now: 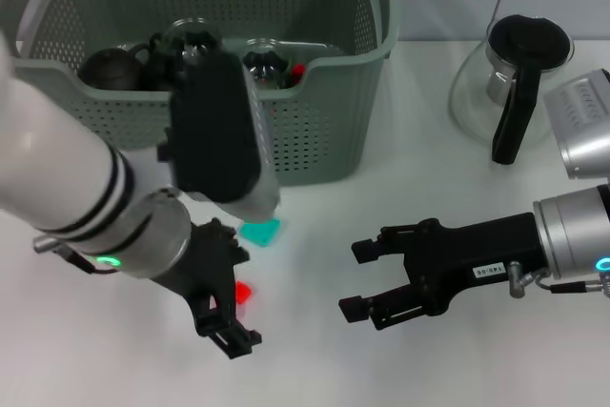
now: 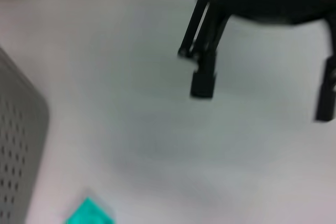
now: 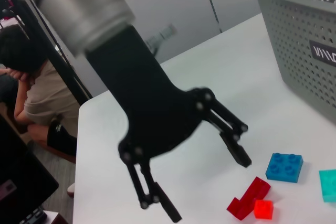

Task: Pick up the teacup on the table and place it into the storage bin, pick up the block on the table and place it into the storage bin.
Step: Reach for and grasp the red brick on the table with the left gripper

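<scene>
A grey-green storage bin (image 1: 315, 131) is sitting at the back of the white table (image 1: 429, 369), already holding several dark and glass vessels; whether the teacup is among them cannot be told, and no teacup is showing on the tabletop, so that half of the job is judged likely done. The blocks are still waiting outside the bin: a red block (image 1: 243, 291) is lying on the table right beside the left gripper (image 1: 226, 316), which is hovering low over it with jaws spread and nothing between them; whether it is touching the block cannot be told. A teal block (image 1: 260, 232) is resting just in front of the bin's near wall, partly hidden under the left arm. The right wrist view is showing more pieces: a blue brick (image 3: 284, 167) near the red one and a small orange-red cube (image 3: 263, 209) touching it.

The right gripper (image 1: 367, 280) is reaching in from the right side, fingers parted and empty, well apart from the blocks. A glass coffee pot (image 1: 510, 83) with a black handle is standing at the far right, clear of both arms. Open tabletop is lying between the two grippers. The bin's front wall is rising close behind the left arm, so any lift toward the bin is judged to need height before crossing the rim
</scene>
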Controlling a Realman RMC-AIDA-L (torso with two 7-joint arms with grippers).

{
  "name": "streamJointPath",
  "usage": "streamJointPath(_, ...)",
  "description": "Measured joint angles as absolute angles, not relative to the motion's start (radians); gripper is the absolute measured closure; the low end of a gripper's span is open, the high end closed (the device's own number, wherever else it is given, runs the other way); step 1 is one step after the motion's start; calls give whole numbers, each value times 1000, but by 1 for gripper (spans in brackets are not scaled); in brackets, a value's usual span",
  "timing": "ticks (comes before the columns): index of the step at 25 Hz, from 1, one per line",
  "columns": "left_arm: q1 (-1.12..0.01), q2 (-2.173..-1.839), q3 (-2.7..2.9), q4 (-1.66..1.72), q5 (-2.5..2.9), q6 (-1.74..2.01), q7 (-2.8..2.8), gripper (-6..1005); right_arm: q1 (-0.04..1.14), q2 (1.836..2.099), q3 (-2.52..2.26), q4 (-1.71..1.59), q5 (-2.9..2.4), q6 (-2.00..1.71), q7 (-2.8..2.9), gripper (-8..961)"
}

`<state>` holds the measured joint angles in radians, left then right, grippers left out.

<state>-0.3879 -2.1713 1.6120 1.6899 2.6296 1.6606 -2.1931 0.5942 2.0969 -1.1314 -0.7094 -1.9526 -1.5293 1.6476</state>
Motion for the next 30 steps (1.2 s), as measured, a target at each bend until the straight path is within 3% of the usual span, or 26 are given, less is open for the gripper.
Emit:
streamJointPath(13, -495, -2169, 1656, 1423, 2749, 1544, -2238, 49, 594, 2097, -1128, -671, -1953, -1527, 1644, 7)
streamJointPath(30, -528, -2171, 1645, 1330, 2768, 1507, -2237, 50, 590, 2097, -1127, -670, -1953, -1528, 1641, 8)
